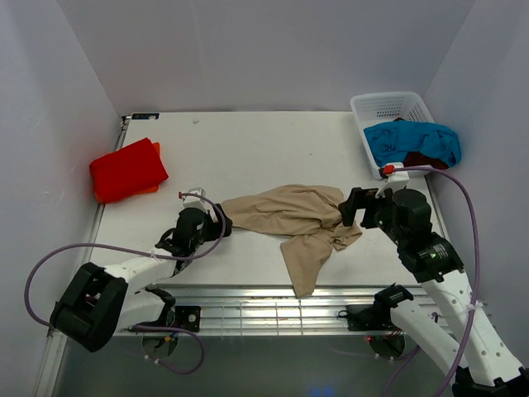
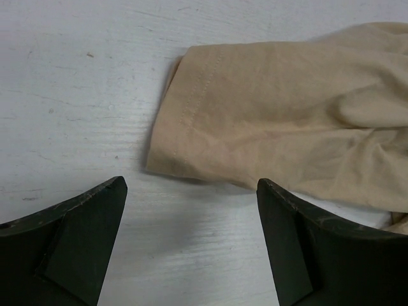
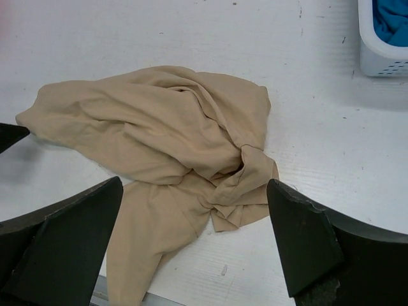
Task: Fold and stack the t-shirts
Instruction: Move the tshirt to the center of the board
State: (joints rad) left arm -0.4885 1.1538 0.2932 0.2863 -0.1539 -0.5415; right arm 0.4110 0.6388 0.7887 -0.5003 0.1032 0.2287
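Crumpled, soft tan shirt, double-stitched at its sleeve end, lies just ahead of the spread left claw; the right claw, also spread, hangs above its wrinkled folds.

The tan t-shirt lay crumpled and unfolded between the two pincers. Its hemmed sleeve end was just ahead of the left pincer, and its twisted, bunched side was by the right pincer. A folded red t-shirt, orange cloth showing beneath, sat beyond the left pincer, off to its left. The turquoise-blue t-shirt lay heaped over a dark red t-shirt in a white basket — beyond the right pincer.
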